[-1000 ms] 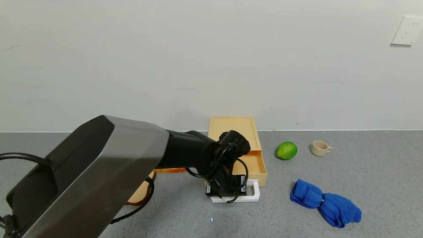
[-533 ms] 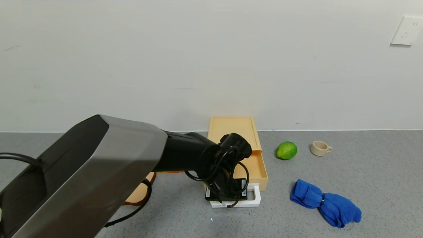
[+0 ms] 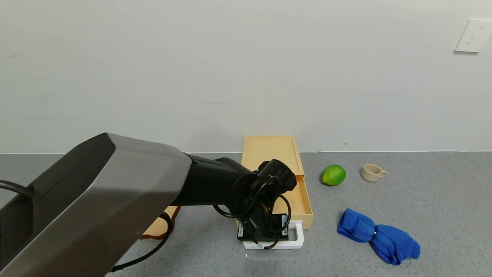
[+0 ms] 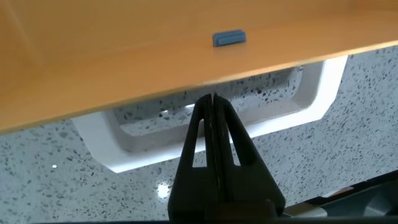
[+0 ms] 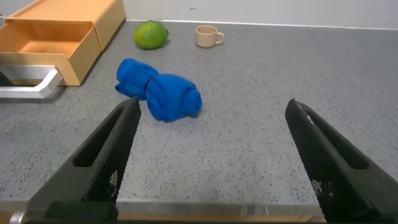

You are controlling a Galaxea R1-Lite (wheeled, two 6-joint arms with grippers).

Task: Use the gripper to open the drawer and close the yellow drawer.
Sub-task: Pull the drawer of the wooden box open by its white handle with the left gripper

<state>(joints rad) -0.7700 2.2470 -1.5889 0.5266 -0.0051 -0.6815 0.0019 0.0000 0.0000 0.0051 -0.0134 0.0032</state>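
Observation:
The pale yellow drawer stands part way out of its flat yellow casing by the wall. Its white loop handle faces me. My left gripper is over the handle. In the left wrist view the left gripper is shut, with its joined black tips hooked down inside the handle loop, just below the drawer front. My right gripper is open and empty, low over the table's near right side, and does not show in the head view.
A green lime and a small beige cup sit right of the drawer. A crumpled blue cloth lies front right. A tan and orange object lies partly hidden under my left arm.
The left gripper has moved toward me with its tips in the handle, and the drawer has slid further out of the casing. The right arm has not moved.

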